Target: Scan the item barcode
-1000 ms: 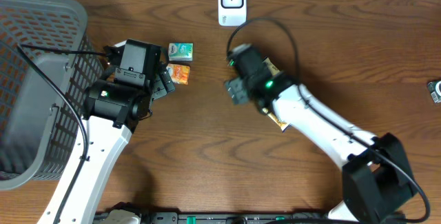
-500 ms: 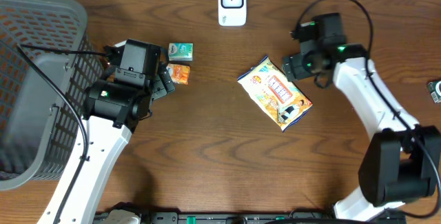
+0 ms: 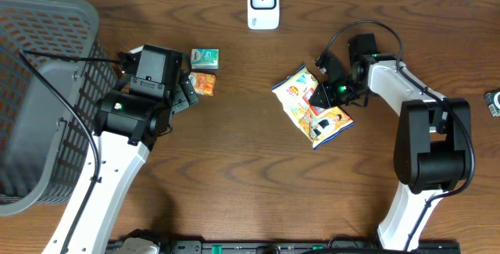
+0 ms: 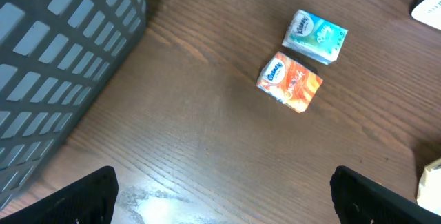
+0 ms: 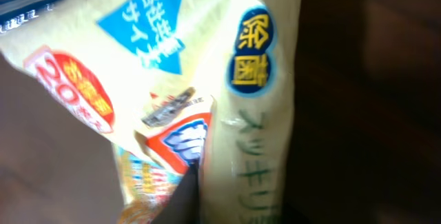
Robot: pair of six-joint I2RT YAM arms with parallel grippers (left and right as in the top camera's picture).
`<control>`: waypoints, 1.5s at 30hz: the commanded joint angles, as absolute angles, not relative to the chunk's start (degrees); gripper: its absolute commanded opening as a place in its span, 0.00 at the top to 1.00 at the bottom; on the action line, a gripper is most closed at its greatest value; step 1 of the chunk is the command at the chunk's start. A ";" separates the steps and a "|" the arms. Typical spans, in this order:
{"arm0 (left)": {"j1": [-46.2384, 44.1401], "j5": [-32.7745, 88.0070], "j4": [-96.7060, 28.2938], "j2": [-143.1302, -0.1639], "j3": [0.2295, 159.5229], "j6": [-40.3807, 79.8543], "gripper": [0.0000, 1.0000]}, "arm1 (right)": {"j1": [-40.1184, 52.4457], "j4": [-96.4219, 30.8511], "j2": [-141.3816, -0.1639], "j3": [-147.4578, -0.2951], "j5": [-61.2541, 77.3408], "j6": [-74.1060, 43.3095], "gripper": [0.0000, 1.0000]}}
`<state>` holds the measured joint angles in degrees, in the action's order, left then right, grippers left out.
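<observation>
Two arms are on my screens, and only the right one is engaged. The right gripper (image 3: 324, 91) sits at the right-hand edge of the snack bag (image 3: 311, 107). The bag lies on the counter (image 3: 234, 176), right of centre and nearer me than the white scanner (image 3: 263, 4) at the far edge. In the right wrist view the bag's yellow film (image 5: 227, 114) covers about half the frame, creased along a dark finger (image 5: 185, 193). From that I read the jaws as pinched closed on the bag's edge. The left gripper (image 4: 227, 200) hangs wide open and empty over bare wood, near the teal tissue pack (image 4: 315, 36) and the orange tissue pack (image 4: 289, 81), with the basket (image 3: 31, 90) on its other side.

To do this step well, I'd treat the hold as a thin pinch on slippery film. I'd lift slowly, check that the bag comes up with the fingers, and avoid swinging it. I can't find a barcode on the face I see. My guess is it's on the underside, so the back would need turning toward the scanner's window. The film should be held as flat as the grip allows, because a crumpled code reads badly.

From overhead the bag lies printed side up. Its long axis runs diagonally, with one end pointing up-left toward the scanner and the other down-right toward the right arm's base.
</observation>
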<state>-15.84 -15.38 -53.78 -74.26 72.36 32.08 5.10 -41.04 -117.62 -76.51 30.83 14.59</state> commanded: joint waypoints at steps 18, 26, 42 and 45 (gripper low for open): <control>-15.66 -16.38 -53.95 -74.63 72.60 31.51 0.02 | 8.01 -7.35 -118.39 -82.46 44.01 -26.22 0.99; -15.66 -16.36 -53.95 -74.63 72.60 31.51 0.02 | 12.01 11.11 -118.39 -82.46 23.90 -41.65 0.99; -15.66 -16.38 -53.95 -74.63 72.60 31.51 0.02 | 18.22 17.74 -127.00 -97.84 9.82 -48.21 0.98; -15.66 -16.38 -53.95 -74.63 72.60 31.51 0.02 | 18.33 11.49 -130.52 -103.81 10.83 -47.92 0.98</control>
<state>-15.84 -15.35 -53.78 -74.26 72.36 32.08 18.41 13.67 -127.74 -99.04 11.18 -46.96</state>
